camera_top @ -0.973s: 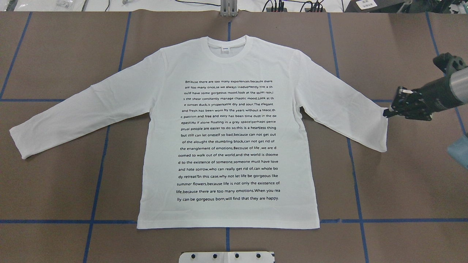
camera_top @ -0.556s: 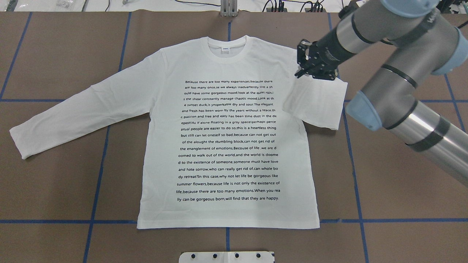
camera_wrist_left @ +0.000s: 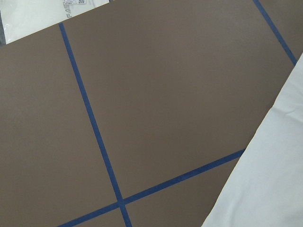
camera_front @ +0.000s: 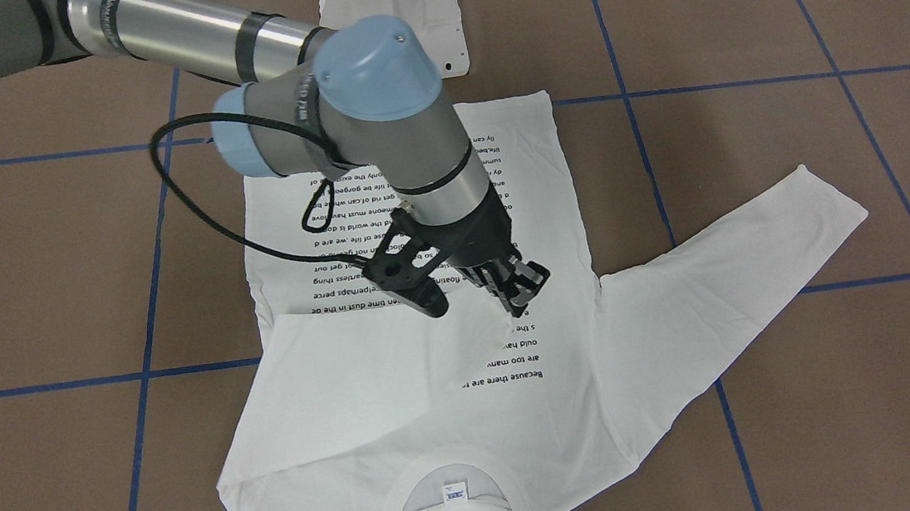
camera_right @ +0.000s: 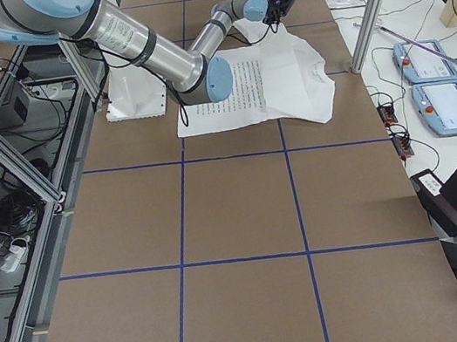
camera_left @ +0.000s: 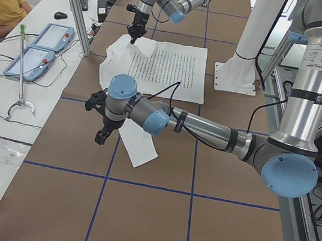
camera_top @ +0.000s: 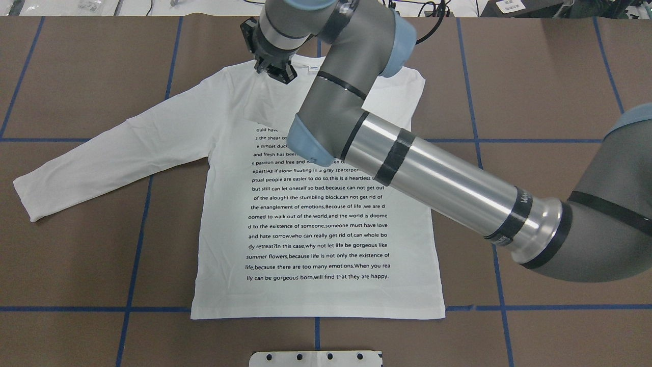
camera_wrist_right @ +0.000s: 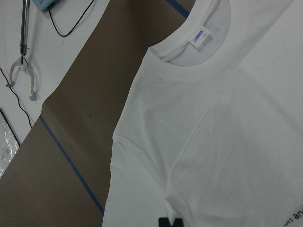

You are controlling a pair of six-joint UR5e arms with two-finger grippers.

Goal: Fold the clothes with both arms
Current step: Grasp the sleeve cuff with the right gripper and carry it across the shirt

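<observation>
T-shirt [camera_front: 353, 407] sleeve folded across chest, clamped in the closed right gripper [camera_front: 518, 307].

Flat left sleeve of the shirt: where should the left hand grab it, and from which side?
Grip the cuff of the left sleeve of the T-shirt, coming in from the robot's left, low over the table. The sleeve lies flat and straight, and the cuff is its free outer end, so lifting there probably carries the whole sleeve over the chest. The left hand hovers near it.
</observation>
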